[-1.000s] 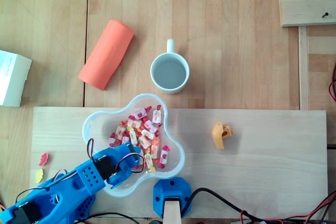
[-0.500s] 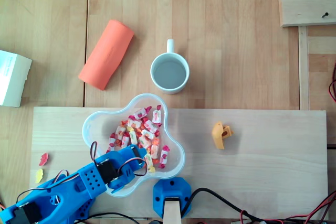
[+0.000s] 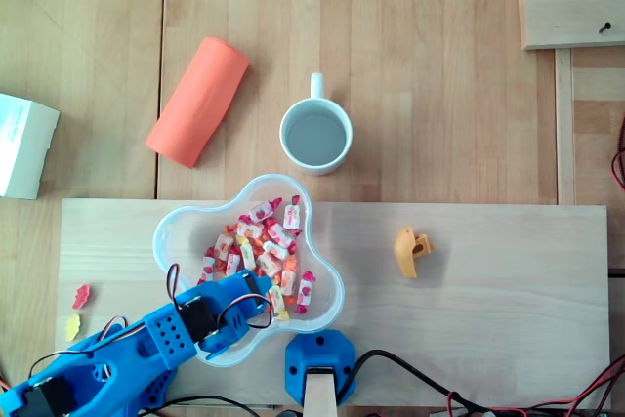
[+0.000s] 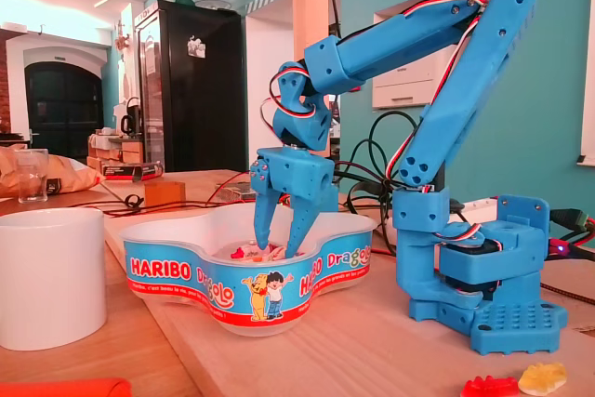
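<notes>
Fingers (image 3: 252, 288) of the blue arm reach, in the overhead view, over the lower left rim of the bowl (image 3: 161, 236), and their tips are above the lower edge of the heap of candies (image 3: 259, 249). From this view I cannot tell how wide they stand. The bowl lies on the left part of a light board (image 3: 488, 290) on the surface. A white mug (image 3: 315, 136) stands just above the bowl, and an orange roll (image 3: 198, 101) lies tilted to the upper left of the mug. A small yellow piece (image 3: 411, 251) lies on the board, well apart to the right of the bowl. Two gummies (image 3: 78, 308) lie near the left end of the board, beside the arm.

Seen from the fixed view, the fingers (image 4: 262, 220) point down into the bowl and stand clearly apart. Their tips are low inside, near the candies, and some candies lie between the tips. Whether the tips touch them I cannot tell. The mug stands at the left, and the arm's base (image 4: 493, 295) stands at the right, just beside the bowl.
</notes>
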Action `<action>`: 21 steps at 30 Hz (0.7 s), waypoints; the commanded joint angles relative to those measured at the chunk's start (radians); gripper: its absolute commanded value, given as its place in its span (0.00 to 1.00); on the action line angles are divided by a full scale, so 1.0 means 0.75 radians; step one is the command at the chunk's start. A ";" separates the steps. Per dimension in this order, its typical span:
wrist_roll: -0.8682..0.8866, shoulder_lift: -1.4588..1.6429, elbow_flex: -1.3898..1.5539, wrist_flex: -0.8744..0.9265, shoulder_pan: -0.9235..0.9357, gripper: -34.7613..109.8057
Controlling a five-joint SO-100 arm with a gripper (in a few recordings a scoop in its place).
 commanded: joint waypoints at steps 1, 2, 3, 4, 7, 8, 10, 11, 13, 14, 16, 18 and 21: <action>0.025 0.053 -0.035 0.057 0.012 0.36; 0.025 0.053 -0.047 0.070 0.012 0.36; 0.025 0.049 -0.059 0.082 0.012 0.36; 0.025 0.047 -0.067 0.092 0.012 0.36; 0.025 0.041 -0.070 0.094 0.012 0.36; 0.025 0.039 -0.070 0.094 0.012 0.36; 0.025 0.037 -0.065 0.094 0.012 0.36; 0.022 0.037 -0.061 0.092 0.012 0.36; 0.022 0.033 -0.057 0.090 0.012 0.36; 0.022 0.033 -0.055 0.090 0.012 0.36; 0.016 0.031 -0.049 0.090 0.012 0.36; 0.008 0.031 -0.027 0.088 0.014 0.36; 0.006 0.031 -0.020 0.086 0.012 0.36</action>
